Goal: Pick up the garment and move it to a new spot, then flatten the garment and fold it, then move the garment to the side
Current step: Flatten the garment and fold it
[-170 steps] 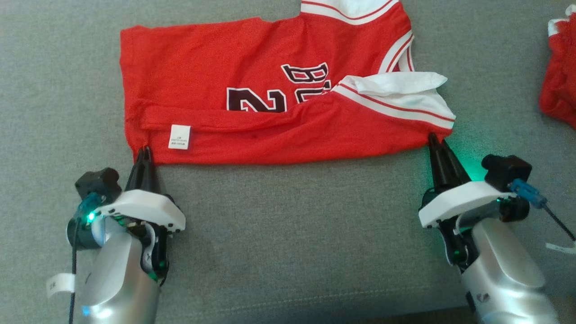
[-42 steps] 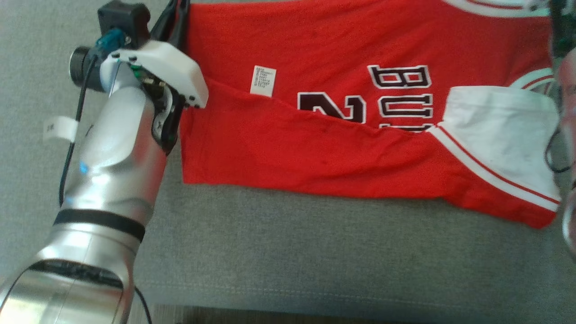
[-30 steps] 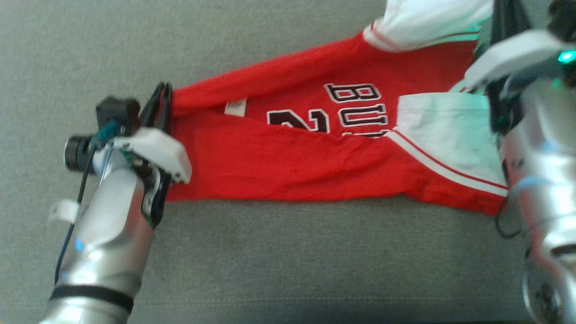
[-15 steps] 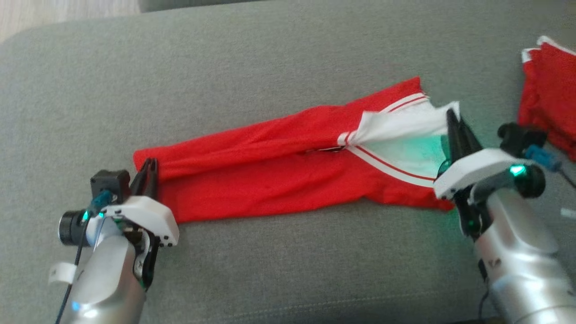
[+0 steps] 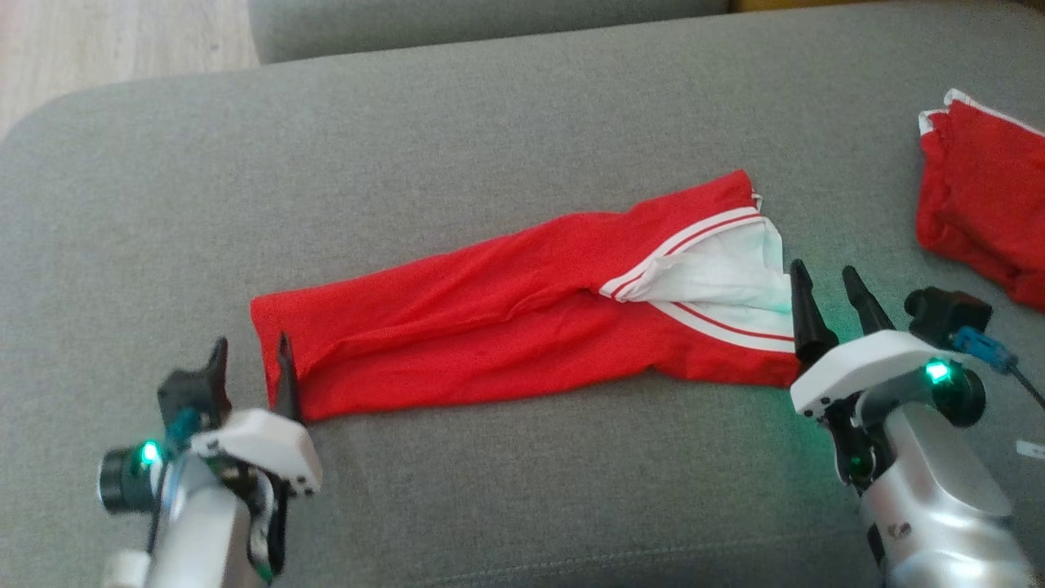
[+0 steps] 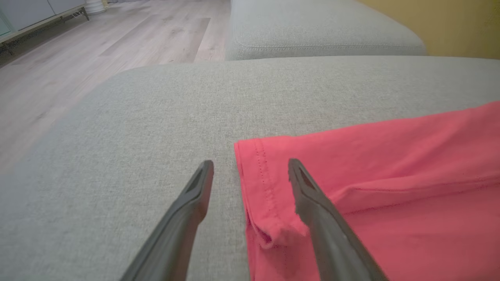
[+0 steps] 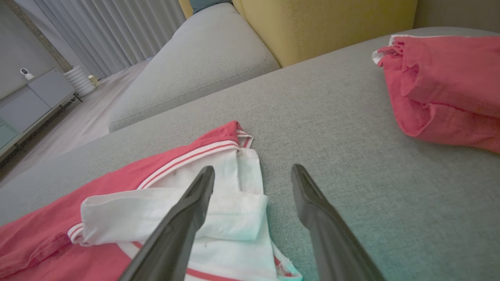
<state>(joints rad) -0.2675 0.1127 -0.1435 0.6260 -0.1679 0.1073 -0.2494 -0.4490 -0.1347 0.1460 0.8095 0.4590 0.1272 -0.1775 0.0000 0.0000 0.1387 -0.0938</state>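
Garment [image 5: 506, 327]: long folded strip lying on the sofa cushion [image 5: 490, 122].
Left pincer [image 5: 251, 343]: released, straddling the hem corner.
Right pincer [image 5: 823, 271]: released, beside the white end.
Next fold: probably end to end. Pinch all layers and carry low.

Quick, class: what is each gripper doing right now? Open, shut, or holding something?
Left gripper: open, holding nothing, its fingers either side of the garment hem corner.
Right gripper: open, holding nothing, at the garment's white-trimmed end.

garment [image 5: 506, 327] on sofa [image 5: 490, 147], cloth bundle [image 5: 980, 212] right
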